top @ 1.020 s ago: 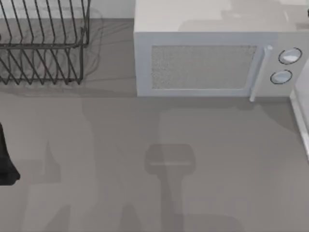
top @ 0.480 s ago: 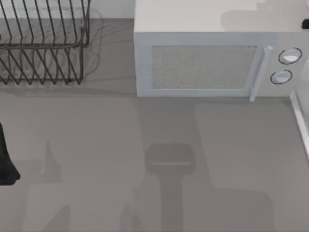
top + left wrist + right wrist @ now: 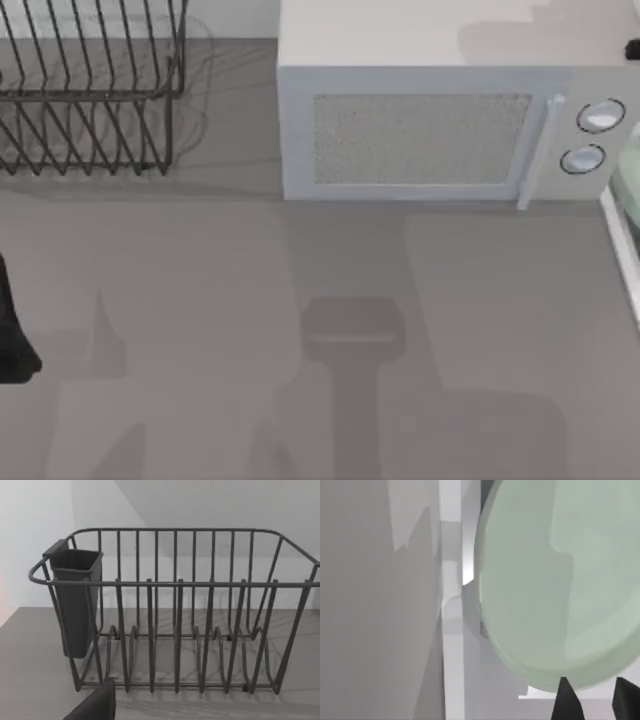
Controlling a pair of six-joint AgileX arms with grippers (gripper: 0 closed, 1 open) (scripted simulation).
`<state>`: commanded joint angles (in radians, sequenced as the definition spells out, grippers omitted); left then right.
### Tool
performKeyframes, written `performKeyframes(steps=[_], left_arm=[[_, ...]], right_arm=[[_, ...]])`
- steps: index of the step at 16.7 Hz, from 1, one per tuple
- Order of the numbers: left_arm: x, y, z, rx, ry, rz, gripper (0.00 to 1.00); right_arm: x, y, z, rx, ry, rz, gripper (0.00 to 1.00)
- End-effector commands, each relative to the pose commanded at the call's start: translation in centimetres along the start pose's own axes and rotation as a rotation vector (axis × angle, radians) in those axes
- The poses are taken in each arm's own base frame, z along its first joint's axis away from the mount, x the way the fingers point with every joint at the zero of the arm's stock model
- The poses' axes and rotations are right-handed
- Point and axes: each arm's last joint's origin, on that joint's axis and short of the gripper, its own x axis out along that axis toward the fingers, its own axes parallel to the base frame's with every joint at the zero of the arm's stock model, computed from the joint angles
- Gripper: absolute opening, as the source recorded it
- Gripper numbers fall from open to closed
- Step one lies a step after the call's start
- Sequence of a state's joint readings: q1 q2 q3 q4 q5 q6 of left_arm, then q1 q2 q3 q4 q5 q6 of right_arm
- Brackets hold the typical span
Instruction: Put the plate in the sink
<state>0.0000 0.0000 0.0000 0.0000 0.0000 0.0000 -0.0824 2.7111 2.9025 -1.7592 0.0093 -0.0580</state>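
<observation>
Right gripper (image 3: 592, 700): my wrist camera shows two dark fingertips (image 3: 566, 700) set apart at the edge of the plate (image 3: 560, 580). I cannot tell whether they clamp its rim or merely stand beside it.

Plate: pale mint-green, glossy, tilted. In the top view a sliver of it (image 3: 630, 180) shows at the table's right edge, just beyond the sink rim.

Sink (image 3: 451, 630): a straight white rim running beside the plate. In the top view it is a thin white strip (image 3: 620, 250) at the right edge, below the microwave's knobs.

Left arm: parked at the table's left edge, a dark shape (image 3: 12, 340) in the top view. I cannot tell the state of its fingers.

Microwave (image 3: 420, 135): grey-white box at the back, door shut, two round knobs on its right.

Dish rack (image 3: 175, 620): black wire, back left, with a dark cup (image 3: 75, 600) hung on one end.

Table (image 3: 200, 380): grey surface.
</observation>
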Motion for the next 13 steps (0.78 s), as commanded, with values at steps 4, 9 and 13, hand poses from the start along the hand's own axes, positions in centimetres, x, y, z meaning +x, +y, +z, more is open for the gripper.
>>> performKeyframes(steps=[4,9,13], left_arm=[[0.0,0.0,0.0,0.0,0.0,0.0,1.0],[0.0,0.0,0.0,0.0,0.0,0.0,1.0],[0.0,0.0,0.0,0.0,0.0,0.0,1.0]], right_arm=[[0.0,0.0,0.0,0.0,0.0,0.0,0.75],[0.0,0.0,0.0,0.0,0.0,0.0,1.0],[0.0,0.0,0.0,0.0,0.0,0.0,1.0]])
